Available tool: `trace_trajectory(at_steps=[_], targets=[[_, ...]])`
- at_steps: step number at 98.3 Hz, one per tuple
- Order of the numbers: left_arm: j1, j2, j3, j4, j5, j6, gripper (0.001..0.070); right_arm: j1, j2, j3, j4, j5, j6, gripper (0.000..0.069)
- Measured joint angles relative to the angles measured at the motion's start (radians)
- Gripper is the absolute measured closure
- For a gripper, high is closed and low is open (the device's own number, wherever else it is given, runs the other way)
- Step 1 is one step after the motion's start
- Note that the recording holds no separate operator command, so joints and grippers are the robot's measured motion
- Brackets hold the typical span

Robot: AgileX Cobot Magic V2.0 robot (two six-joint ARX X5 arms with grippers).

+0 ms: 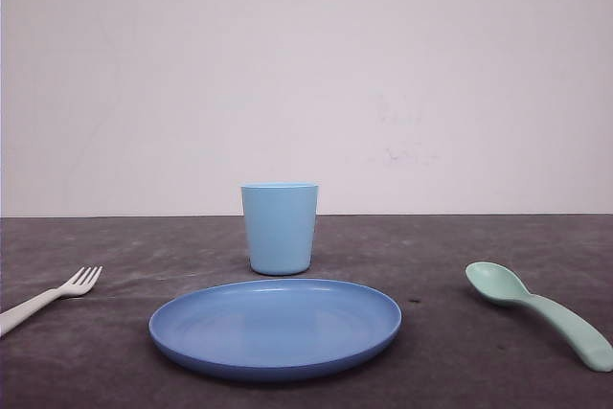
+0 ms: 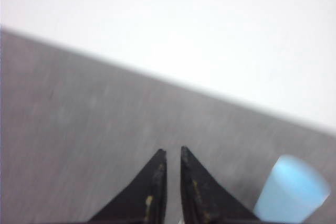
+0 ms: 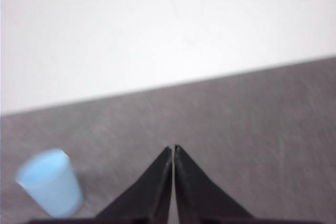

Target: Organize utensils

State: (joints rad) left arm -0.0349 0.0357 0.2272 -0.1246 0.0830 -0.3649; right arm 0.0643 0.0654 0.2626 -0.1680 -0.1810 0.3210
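Front view: fork (image 1: pixel 53 296) and spoon (image 1: pixel 542 312) flank the plate (image 1: pixel 275 325), already set in place; left end effector (image 2: pixel 171 153) and right end effector (image 3: pixel 174 148) hang pinched together, empty.

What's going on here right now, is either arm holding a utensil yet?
Neither arm holds anything now. The white fork lies on the table to the left of the blue plate, and the mint-green spoon lies to its right, both already set in place. The light blue cup stands upright just behind the plate. The left gripper and right gripper are both closed on nothing, above bare table.
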Motion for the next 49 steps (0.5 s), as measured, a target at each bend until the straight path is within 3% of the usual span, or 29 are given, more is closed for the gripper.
trace_trajectory(at_steps=[9, 18, 35, 49], targets=[[0.000, 0.064, 0.134, -0.101, 0.003, -0.007, 0.0687, 0.000, 0.064, 0.122, -0.087, -0.007, 0.010, 0.0682], [0.000, 0.158, 0.274, -0.235, 0.038, 0.011, 0.0687, 0.000, 0.146, 0.244, -0.185, -0.027, 0.005, 0.0682], [0.000, 0.362, 0.528, -0.437, 0.074, 0.124, 0.0687, 0.000, 0.319, 0.448, -0.343, -0.031, -0.055, 0.0682], [-0.006, 0.536, 0.626, -0.506, 0.074, 0.201, 0.0687, 0.008, 0.483, 0.522, -0.413, -0.032, -0.117, 0.0682]])
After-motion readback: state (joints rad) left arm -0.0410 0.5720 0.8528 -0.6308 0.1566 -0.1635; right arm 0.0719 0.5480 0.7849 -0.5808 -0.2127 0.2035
